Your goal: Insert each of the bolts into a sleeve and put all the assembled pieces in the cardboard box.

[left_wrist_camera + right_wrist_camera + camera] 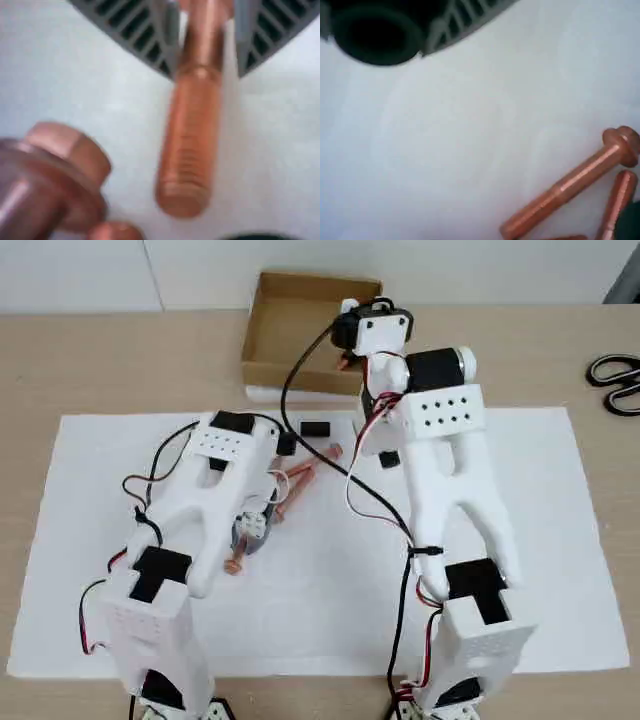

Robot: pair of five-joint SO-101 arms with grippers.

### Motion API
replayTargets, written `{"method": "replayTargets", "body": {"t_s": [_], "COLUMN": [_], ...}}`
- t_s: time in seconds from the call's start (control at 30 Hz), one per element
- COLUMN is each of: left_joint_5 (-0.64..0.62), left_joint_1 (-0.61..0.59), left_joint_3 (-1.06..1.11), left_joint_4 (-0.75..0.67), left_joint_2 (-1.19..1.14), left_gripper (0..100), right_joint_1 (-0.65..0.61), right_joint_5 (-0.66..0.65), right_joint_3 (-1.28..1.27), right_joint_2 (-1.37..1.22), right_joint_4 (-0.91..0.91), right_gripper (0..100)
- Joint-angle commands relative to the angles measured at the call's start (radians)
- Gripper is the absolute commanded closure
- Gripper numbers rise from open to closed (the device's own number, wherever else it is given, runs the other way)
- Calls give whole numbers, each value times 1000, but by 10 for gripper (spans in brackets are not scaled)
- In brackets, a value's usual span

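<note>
Copper-coloured and poking straight out past the jaw tips: clamping a bolt (192, 125) that way in the left claw (204, 65), jaws closed on the smooth shank, threaded end free and pointing away from the wrist. Hanging over the white paper (520, 540), just beside the flanged head of a neighbouring bolt (55, 175).

Reading rightwards across the high view: meeting loose bolts (305, 472) lying slantwise near the middle of the paper, then a spare sleeve (316, 427) lying flat just beyond them. Sitting behind those, past the paper's far edge, the cardboard box (280, 375).

Further right, seemingly gripping a black sleeve (372, 32) in the right claw (382, 27), ribbed jaws lying on either side of it, open mouth facing the wrist camera. Hanging above bare paper, with one of the loose bolts lying near.

Judging the coming move as a mating of the two held parts: finding the sleeve off to the right of the left claw, across the loose bolts, and needing the bolt's long axis lined up with the bore, threaded end leading. Risking a jam at the mouth if tilted.

Lying far right on the bare table (100, 360), well apart, scissors (615, 380).
</note>
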State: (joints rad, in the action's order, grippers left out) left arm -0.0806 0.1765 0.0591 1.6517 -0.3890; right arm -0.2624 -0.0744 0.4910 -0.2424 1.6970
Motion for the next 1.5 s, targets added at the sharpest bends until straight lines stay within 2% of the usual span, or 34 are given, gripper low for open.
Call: {"method": "replayTargets", "body": {"t_s": [0.0, 0.23, 0.33, 0.43, 0.67, 0.83, 0.97, 1.07, 1.13, 1.33, 1.47], "left_joint_5": [0, 5, 63, 124, 549, 1008, 1358, 1565, 1669, 1864, 1900], "left_joint_1": [11, 9, 2, -23, -52, -66, -124, -169, -187, -186, -186], "left_joint_3": [-30, -51, -105, -131, -70, 110, 171, 182, 179, 177, 148], "left_joint_4": [2, 29, 97, 98, 100, 94, 94, 94, 78, 0, -57], "left_joint_2": [15, 29, 91, 193, 462, 575, 563, 509, 453, 292, 221], "left_gripper": [997, 994, 994, 994, 994, 994, 994, 994, 994, 994, 994], "right_joint_1": [10, 10, 10, 10, 10, 35, 88, 114, 119, 117, 119], "right_joint_5": [8, 5, 5, 5, 5, 5, 5, 3, 3, 9, 9], "right_joint_3": [54, 54, 54, 54, 54, 55, 57, 57, 57, 57, 57], "right_joint_2": [4, 4, 4, 4, 4, 10, 12, 13, 13, 13, 13], "right_joint_4": [-4, -4, -4, -4, -4, -4, -4, -4, -2, -2, 1], "right_gripper": [995, 995, 995, 995, 995, 995, 995, 995, 995, 995, 995]}}
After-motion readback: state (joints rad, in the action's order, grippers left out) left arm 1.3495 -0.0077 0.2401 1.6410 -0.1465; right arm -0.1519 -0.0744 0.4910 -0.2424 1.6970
